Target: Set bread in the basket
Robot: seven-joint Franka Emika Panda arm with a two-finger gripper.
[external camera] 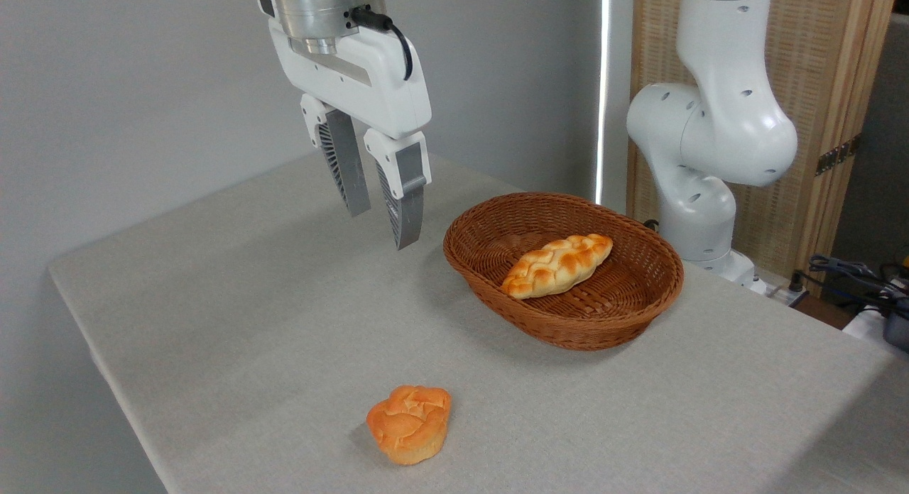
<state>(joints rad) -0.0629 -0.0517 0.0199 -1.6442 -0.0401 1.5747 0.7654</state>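
Note:
The bread (410,423), a small round bun with a cracked golden-orange top, lies on the grey table near its front edge. The oval brown wicker basket (469,263) stands to the right of centre, with a longer braided loaf (556,265) lying inside it. My gripper (383,228) hangs well above the table, left of the basket and far behind the bun. Its grey ribbed fingers (406,203) point down, a wide gap between them, and nothing is held.
The arm's white base and joints (710,139) rise behind the basket at the right. A wooden screen (824,89) and cables (852,270) sit past the table's right end. The table's left edge (99,359) drops off well to the left of the bun.

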